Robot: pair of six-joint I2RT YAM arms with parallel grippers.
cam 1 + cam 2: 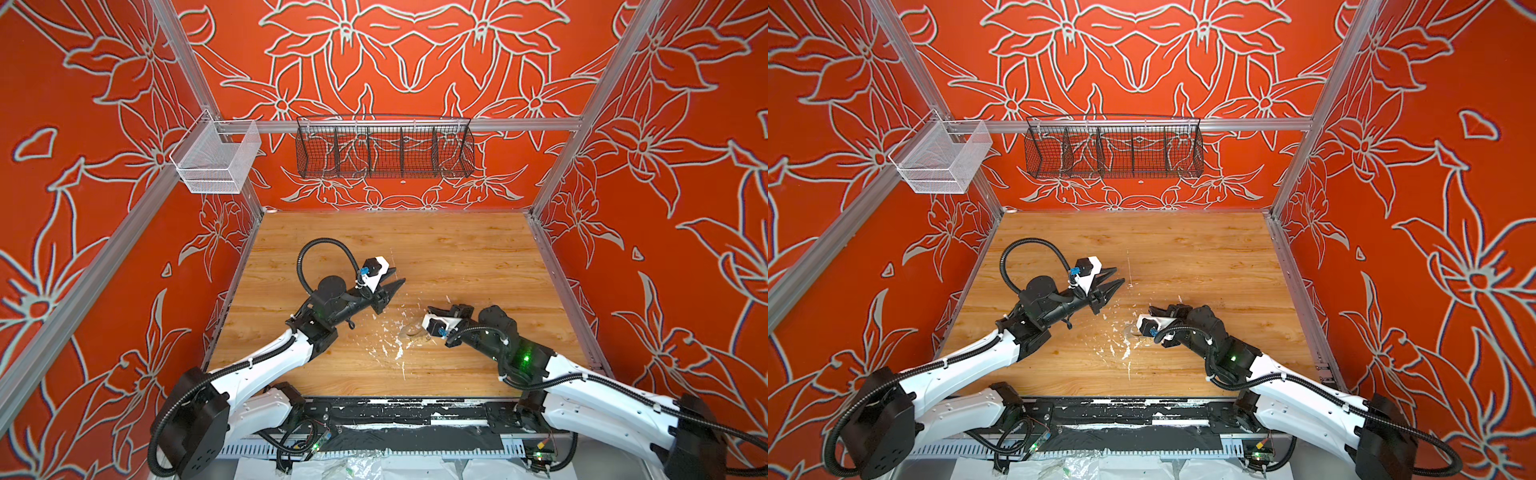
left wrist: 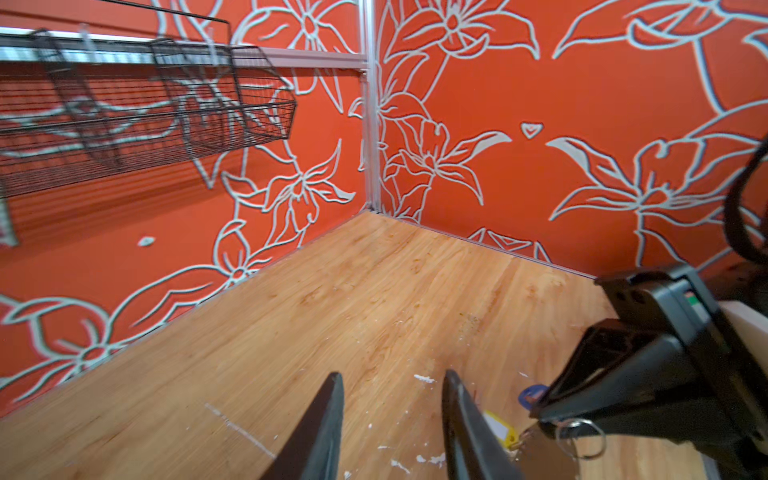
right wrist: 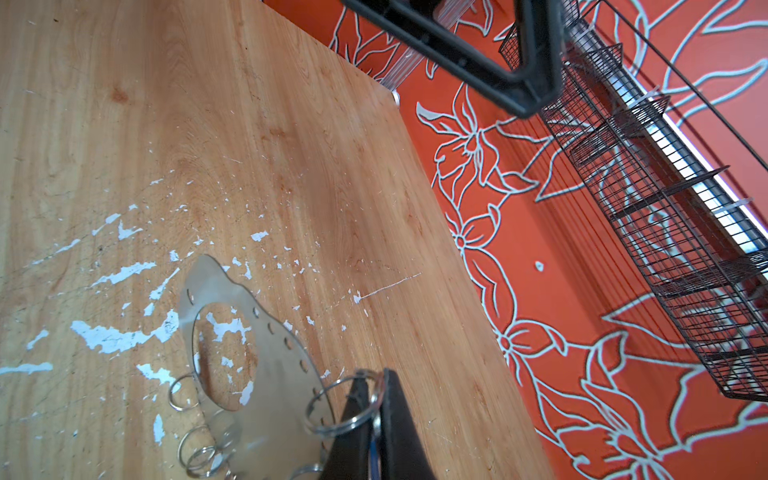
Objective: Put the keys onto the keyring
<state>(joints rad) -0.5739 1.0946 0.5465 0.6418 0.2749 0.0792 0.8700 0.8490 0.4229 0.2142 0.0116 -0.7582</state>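
Observation:
The keyring [image 3: 270, 386], a flat grey plate with a big hole and small split rings along its edge, lies on the wooden table; it shows faintly in a top view [image 1: 411, 331]. My right gripper [image 3: 376, 376] [image 1: 430, 309] is shut on one split ring [image 3: 332, 409] at the plate's edge. A thin blue strip shows between its fingers lower down. In the left wrist view a blue tag [image 2: 533, 392] lies behind the right gripper [image 2: 536, 412] and a yellow tag [image 2: 500, 429] beside it. My left gripper [image 2: 395, 376] [image 1: 399, 277] hovers open and empty, apart from them.
White paint flecks [image 1: 390, 345] scatter over the table's middle. A black wire basket [image 1: 384, 151] hangs on the back wall. A white mesh basket [image 1: 216, 160] hangs at the back left corner. Red flowered walls close three sides.

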